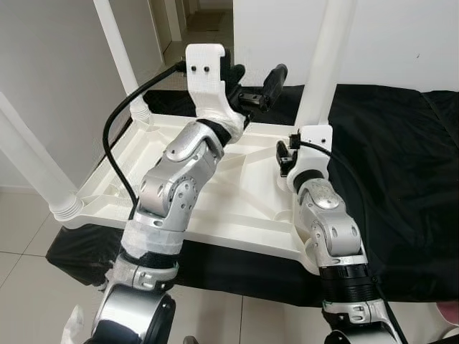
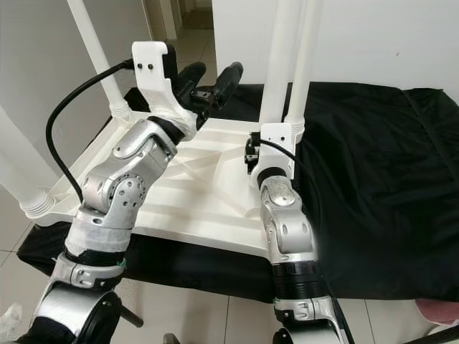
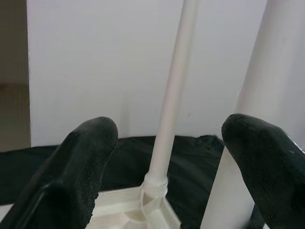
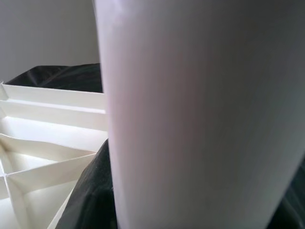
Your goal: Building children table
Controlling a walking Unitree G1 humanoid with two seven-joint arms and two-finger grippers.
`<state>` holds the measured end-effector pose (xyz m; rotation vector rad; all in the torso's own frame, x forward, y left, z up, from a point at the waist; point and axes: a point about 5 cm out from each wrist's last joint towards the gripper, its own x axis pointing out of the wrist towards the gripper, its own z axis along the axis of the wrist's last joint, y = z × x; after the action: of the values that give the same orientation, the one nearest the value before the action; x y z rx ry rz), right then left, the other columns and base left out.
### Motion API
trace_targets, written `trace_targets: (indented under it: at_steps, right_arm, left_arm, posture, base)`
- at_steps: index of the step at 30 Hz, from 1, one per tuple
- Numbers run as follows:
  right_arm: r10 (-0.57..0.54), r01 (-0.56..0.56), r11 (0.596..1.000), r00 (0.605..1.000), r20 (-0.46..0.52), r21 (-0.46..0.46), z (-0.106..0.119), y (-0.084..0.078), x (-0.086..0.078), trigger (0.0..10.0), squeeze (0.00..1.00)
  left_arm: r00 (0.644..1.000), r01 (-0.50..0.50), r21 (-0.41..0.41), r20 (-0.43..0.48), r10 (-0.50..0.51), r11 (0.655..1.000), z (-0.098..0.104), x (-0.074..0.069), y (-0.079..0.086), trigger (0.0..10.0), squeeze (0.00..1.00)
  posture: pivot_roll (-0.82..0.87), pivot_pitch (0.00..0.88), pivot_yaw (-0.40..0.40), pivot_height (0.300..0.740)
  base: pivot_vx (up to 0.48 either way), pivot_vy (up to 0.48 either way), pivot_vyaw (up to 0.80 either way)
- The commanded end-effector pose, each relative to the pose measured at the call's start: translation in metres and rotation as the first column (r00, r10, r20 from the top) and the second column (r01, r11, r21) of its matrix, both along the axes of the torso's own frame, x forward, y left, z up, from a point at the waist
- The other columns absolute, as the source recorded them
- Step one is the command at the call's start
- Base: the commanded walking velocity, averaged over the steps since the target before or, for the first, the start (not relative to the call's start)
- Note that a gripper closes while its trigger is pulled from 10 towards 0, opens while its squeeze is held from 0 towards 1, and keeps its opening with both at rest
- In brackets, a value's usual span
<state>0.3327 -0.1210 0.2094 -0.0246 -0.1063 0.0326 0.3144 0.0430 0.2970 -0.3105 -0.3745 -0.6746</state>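
Observation:
The white plastic children's table (image 1: 237, 193) lies upside down on a black cloth (image 1: 401, 158), its legs pointing up. My left gripper (image 1: 254, 79) hovers open above the table's far edge, apart from every leg; in its wrist view a thin far leg (image 3: 174, 95) stands between its fingers (image 3: 71, 176) and a nearer leg (image 3: 267, 95) rises beside one finger. My right gripper (image 1: 313, 125) is at the base of a leg on the right, mostly hidden behind its white wrist mount. Its wrist view shows that leg (image 4: 190, 109) very close.
Two more legs rise on the left, one at the front corner (image 1: 29, 165) and one at the back (image 1: 118, 50). A white wall stands behind, tiled floor (image 1: 21, 236) lies left of the cloth, and a pink object (image 2: 437, 312) sits at the lower right.

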Motion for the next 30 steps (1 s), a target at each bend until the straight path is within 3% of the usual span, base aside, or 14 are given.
trace_targets:
  at_steps: [1,9,17,20,25,30]
  right_arm:
    - [0.003,-0.003,1.0,0.998,0.056,0.001,0.008,0.002,-0.003,10.0,0.0]
    - [-0.024,0.02,0.999,0.993,0.116,0.037,0.014,-0.005,-0.007,10.0,0.0]
    - [-0.018,0.017,1.0,0.994,0.106,0.005,-0.002,-0.012,-0.007,10.0,0.0]
    - [0.002,0.0,1.0,0.994,0.106,-0.021,-0.004,-0.01,-0.004,10.0,0.0]
    - [0.004,0.0,0.999,0.995,0.102,-0.046,-0.007,-0.011,-0.004,10.0,0.0]
    - [-0.038,0.041,0.998,0.995,0.088,-0.036,-0.011,-0.019,-0.006,10.0,0.0]
  left_arm:
    - [0.998,0.053,0.052,0.024,-0.054,0.997,-0.005,-0.005,0.0,10.0,0.0]
    - [0.996,0.082,0.129,0.03,-0.087,0.988,-0.028,-0.015,0.002,10.0,0.0]
    - [0.995,0.036,0.359,0.075,-0.067,0.933,-0.086,-0.026,0.004,10.0,0.0]
    - [0.993,0.109,0.344,0.014,-0.121,0.933,-0.104,-0.035,0.008,10.0,0.0]
    - [0.975,0.198,0.351,0.03,-0.222,0.915,-0.106,-0.048,0.009,10.0,0.0]
    - [0.953,0.248,0.485,0.033,-0.301,0.839,-0.124,-0.06,0.003,10.0,0.0]
  posture:
    - [-0.09,0.023,0.109,0.74]
    - [-0.09,0.028,0.097,0.74]
    - [-0.04,0.003,0.085,0.74]
    - [-0.01,0.02,0.09,0.74]
    - [-0.01,0.034,0.09,0.74]
    - [-0.01,0.06,0.09,0.74]
  base:
    - [0.0,0.0,0.0]
    - [0.0,0.0,0.0]
    - [0.0,0.0,0.0]
    - [0.0,0.0,0.0]
    - [0.0,0.0,0.0]
    - [0.0,0.0,0.0]
